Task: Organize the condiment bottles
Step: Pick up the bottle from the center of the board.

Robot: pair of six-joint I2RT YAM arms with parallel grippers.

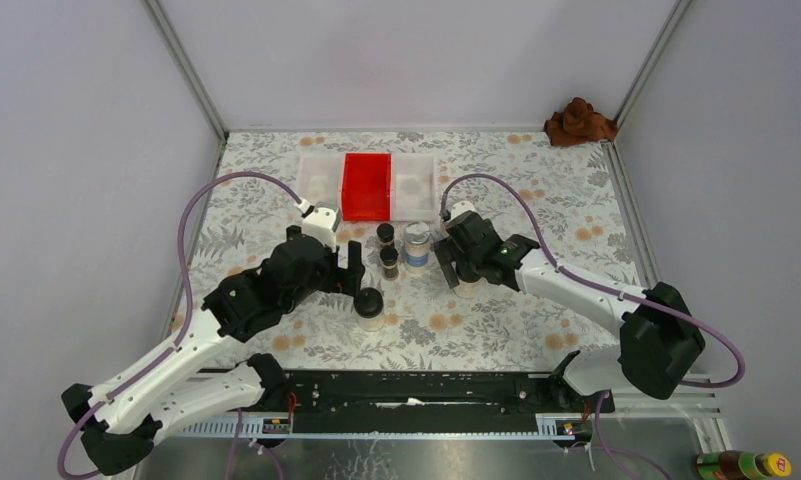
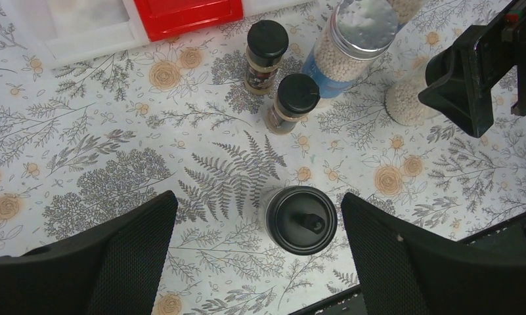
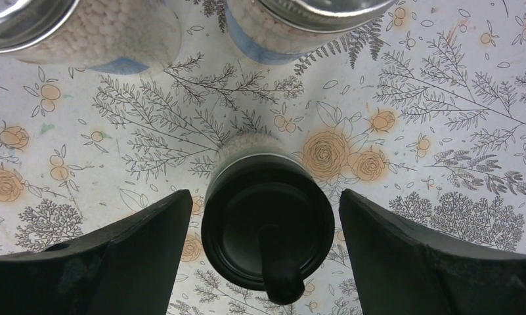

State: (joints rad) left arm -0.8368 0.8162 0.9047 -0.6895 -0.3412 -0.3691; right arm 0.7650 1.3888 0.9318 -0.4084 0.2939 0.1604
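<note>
Two slim dark-brown jars with black caps point(image 1: 385, 234) point(image 1: 389, 262) stand mid-table, also in the left wrist view point(image 2: 265, 56) point(image 2: 293, 102). A silver-lidded, blue-labelled jar point(image 1: 417, 243) stands beside them. The right wrist view shows two silver-lidded jars point(image 3: 56, 29) point(image 3: 299, 23). My left gripper point(image 1: 359, 272) is open above a clear jar with a black domed cap point(image 1: 369, 305). That jar point(image 2: 301, 220) sits nearer the right finger. My right gripper point(image 3: 265, 216) is open, its jaws either side of the other black domed-cap jar point(image 3: 266, 223) with gaps on both sides. That jar is mostly hidden under the gripper from above point(image 1: 468, 290).
A row of trays, a red one point(image 1: 366, 185) between two clear ones point(image 1: 318, 180), lies behind the jars. A brown cloth point(image 1: 579, 122) sits in the far right corner. A brown yellow-capped bottle point(image 1: 744, 464) lies outside the enclosure, bottom right. Walls enclose the floral table.
</note>
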